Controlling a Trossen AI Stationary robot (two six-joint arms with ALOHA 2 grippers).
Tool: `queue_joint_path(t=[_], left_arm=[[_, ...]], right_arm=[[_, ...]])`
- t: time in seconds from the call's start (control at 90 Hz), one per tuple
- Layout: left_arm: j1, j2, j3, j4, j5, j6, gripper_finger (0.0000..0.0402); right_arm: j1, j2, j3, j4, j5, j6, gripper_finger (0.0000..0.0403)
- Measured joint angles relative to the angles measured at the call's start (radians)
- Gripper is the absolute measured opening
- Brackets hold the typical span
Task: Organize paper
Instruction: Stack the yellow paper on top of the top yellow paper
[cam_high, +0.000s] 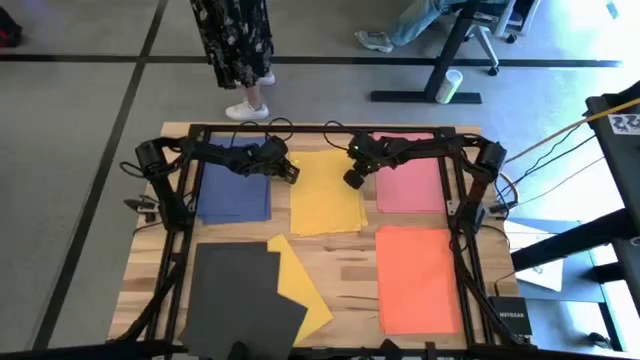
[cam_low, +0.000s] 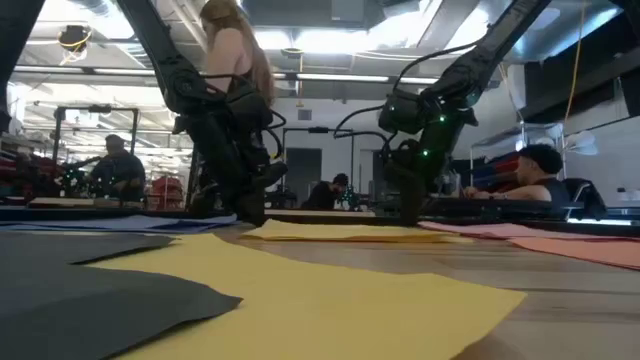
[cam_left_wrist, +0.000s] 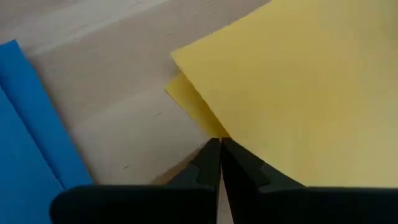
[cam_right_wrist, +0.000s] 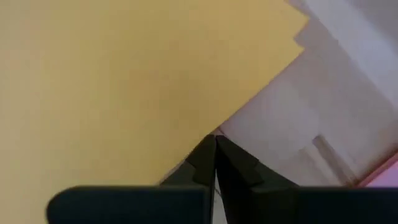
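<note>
1. Wooden table (cam_high: 340, 255) under the rig carries all the coloured paper; beyond its far edge a person (cam_high: 238, 45) stands on the grey floor.
2. Your left gripper (cam_high: 291, 171) sits at the left edge of the far yellow stack (cam_high: 325, 192), fingers pressed together with their tips at the sheet's edge; whether paper is nipped between them you cannot tell.
3. Your right gripper (cam_high: 352, 178) sits at the same stack's right edge, fingers likewise pressed together at the sheet's border.
4. Done, by the look of it: the blue stack (cam_high: 235, 190), pink stack (cam_high: 405, 165) and orange sheet (cam_high: 418, 278) each lie squarely in their own places.
5. Left to do: in the left wrist view the yellow stack's top sheet sits askew over the one beneath, so it wants squaring.
6. Also left: a loose yellow sheet (cam_high: 300, 290) lies near the front, tilted and partly under the dark grey sheets (cam_high: 240, 300), which are themselves fanned.
7. Count: five colours, six groups; yellow appears twice. Sheets per stack cannot be counted.
</note>
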Motion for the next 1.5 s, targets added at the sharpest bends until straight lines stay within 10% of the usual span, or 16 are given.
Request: queue_joint_path(t=[0.644, 0.978, 1.5], left_arm=[[-0.003, -0.138, 0.016, -0.153, 0.017, 0.047, 0.0000], [-0.230, -0.212, -0.022, -0.358, 0.138, 0.054, 0.0000], [-0.421, -0.200, -0.159, -0.112, 0.058, -0.180, 0.0000]], right_arm=[[-0.011, -0.147, 0.001, -0.214, -0.012, -0.057, 0.0000], [0.168, -0.167, -0.074, -0.369, -0.150, -0.104, 0.0000], [0.367, -0.166, -0.169, -0.229, -0.087, 0.077, 0.0000]])
